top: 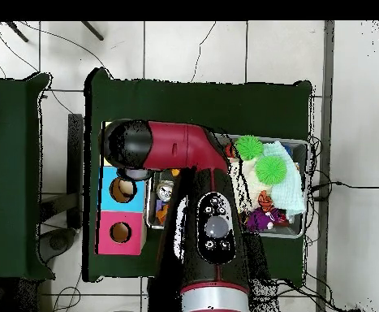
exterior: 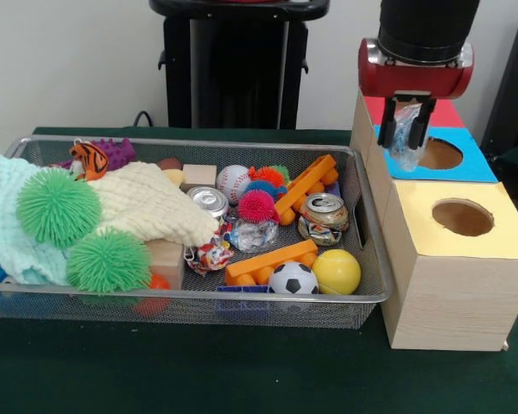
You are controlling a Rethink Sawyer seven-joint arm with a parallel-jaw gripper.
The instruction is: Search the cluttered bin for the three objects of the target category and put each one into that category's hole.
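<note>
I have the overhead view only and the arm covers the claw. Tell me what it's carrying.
Observer: The claw is shut on a crumpled piece of clear plastic.
Operator: Give me its place against the boxes.
Observer: It hangs above the blue box, at the left edge of its hole as the front view shows it. The plastic is not in the hole.
Operator: Report any cans in the bin.
Observer: There are two crushed cans. One lies against the cream cloth, and the other is near the bin's right wall.
</note>
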